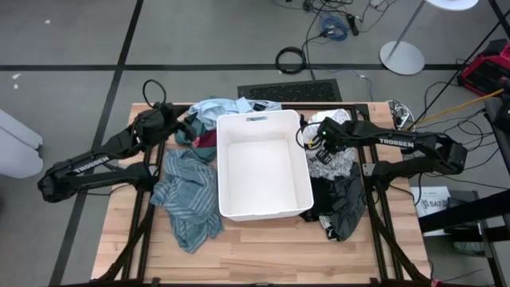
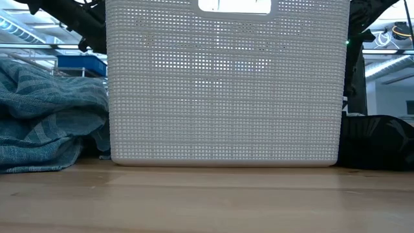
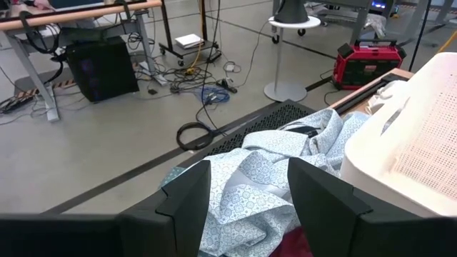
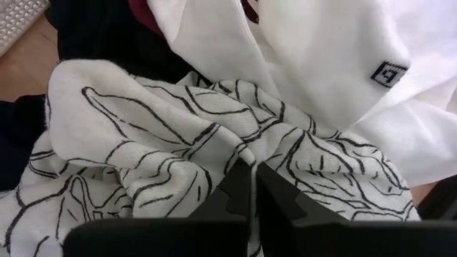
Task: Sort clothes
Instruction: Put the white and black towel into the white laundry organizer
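A white bin [image 1: 263,163] stands mid-table. To its left lie a teal striped garment [image 1: 187,199], a light blue patterned one [image 1: 219,108] and a bit of magenta cloth [image 1: 205,139]. On its right are a white garment with black line drawings [image 1: 331,163] and black clothes [image 1: 344,207]. My left gripper [image 3: 250,193] hangs open over the light blue garment [image 3: 264,171], its fingers apart from the cloth. My right gripper [image 4: 253,178] points steeply down, shut on the line-drawn white garment [image 4: 143,143]. My right gripper pinches a gathered fold [image 4: 239,153] of the white line-drawn garment between its two fingers, coming from above and slanting steeply down. Creases in the cloth run together at the fingertips. The garment lies spread on the other clothes, slack around the hold.
A plain white garment with a small black tag [image 4: 389,71] lies just beyond the held one. In the low view the bin's near wall [image 2: 226,84] fills the middle, teal cloth [image 2: 45,116] on one side and black cloth [image 2: 378,139] on the other. Bare wood runs along the near edge [image 1: 263,255].
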